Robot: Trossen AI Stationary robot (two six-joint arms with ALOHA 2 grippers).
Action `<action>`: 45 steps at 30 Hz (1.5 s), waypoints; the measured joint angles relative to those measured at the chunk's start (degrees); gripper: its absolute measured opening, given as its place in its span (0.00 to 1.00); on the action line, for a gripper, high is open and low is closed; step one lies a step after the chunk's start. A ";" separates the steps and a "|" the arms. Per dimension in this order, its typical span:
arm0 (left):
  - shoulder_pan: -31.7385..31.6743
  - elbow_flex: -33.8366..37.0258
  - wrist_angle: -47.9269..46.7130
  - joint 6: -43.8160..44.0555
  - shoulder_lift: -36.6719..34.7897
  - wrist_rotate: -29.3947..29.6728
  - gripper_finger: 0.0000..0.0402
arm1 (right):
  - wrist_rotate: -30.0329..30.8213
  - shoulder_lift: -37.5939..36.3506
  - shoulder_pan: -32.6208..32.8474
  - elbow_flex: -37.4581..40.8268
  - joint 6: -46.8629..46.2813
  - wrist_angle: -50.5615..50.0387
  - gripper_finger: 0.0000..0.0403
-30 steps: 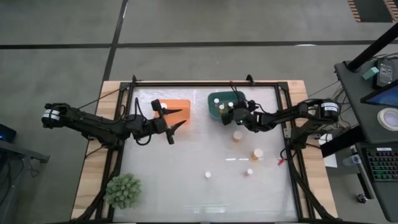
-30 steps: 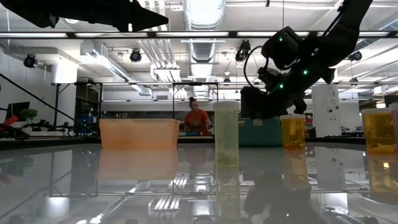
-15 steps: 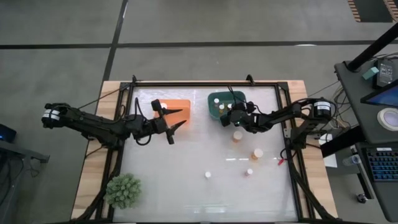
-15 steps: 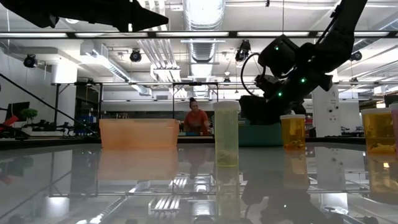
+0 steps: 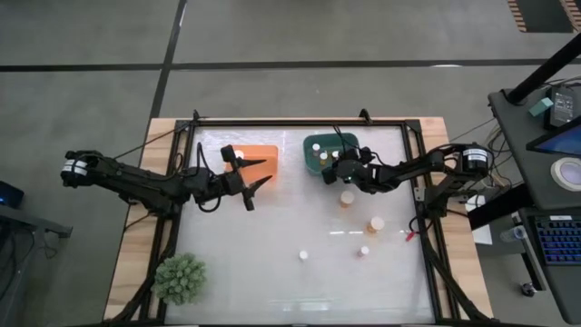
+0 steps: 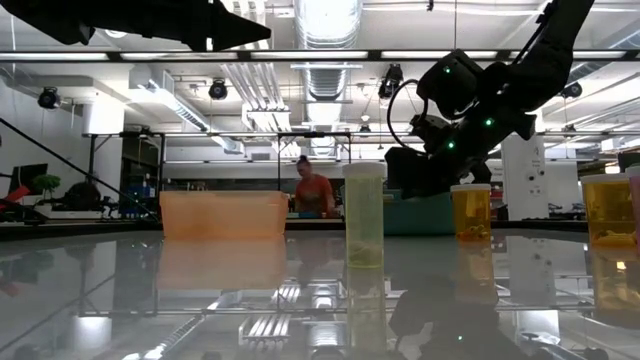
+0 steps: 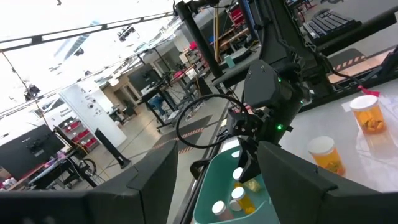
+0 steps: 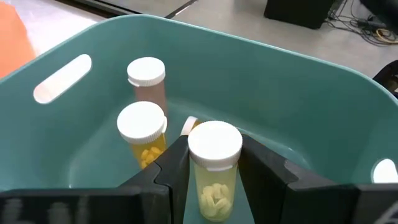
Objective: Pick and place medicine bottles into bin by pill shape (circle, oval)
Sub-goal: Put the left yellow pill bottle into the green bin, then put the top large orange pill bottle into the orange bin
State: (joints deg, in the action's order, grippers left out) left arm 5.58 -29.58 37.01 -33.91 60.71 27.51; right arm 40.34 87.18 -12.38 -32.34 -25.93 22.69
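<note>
My right gripper (image 8: 214, 163) is shut on a medicine bottle (image 8: 214, 149), pale with a white cap and pale pills, in the teal bin (image 8: 292, 93). In the high view this gripper (image 5: 334, 169) stands over the teal bin (image 5: 313, 143). Inside the bin stand two capped bottles (image 8: 146, 78) (image 8: 142, 127), and the cap of a third (image 8: 188, 124) shows behind a finger. My left gripper (image 5: 259, 174) hangs open beside the orange bin (image 5: 259, 153), touching nothing. Loose bottles (image 5: 348, 197) (image 5: 376, 223) (image 5: 364, 251) (image 5: 304, 255) stand on the table. My right gripper pinches the bottle's body (image 8: 214, 180) just under the cap between its two fingers (image 8: 171, 165). The fingers come from the table's right side, slanting a little down. The bottle stands upright, its base at or near the bin's floor.
A green plant (image 5: 179, 277) sits at the near left corner. In the low view a pale bottle (image 6: 364, 215) stands in the middle, with amber ones (image 6: 472, 212) (image 6: 608, 210) to its right. A person (image 6: 312, 190) is in the room beyond the table.
</note>
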 joint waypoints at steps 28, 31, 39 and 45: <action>0.02 0.00 0.00 0.07 0.00 -0.02 0.52 | -0.33 -18.12 2.35 0.00 -0.35 -11.07 0.52; 0.02 0.00 0.00 0.24 0.00 -0.02 0.52 | -0.33 -24.28 4.48 0.00 -0.17 -16.69 0.51; 0.00 0.00 0.17 0.50 0.00 -0.02 0.52 | -8.33 -37.66 10.14 0.00 -3.31 -25.84 0.50; 0.02 -0.13 0.42 0.56 0.00 -0.02 0.52 | -22.70 -41.46 10.27 -0.15 -11.22 -27.11 0.50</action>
State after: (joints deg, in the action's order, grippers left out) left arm 5.61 -29.71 37.43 -33.35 60.71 27.49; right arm 17.64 45.72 -2.11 -32.49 -37.15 -4.42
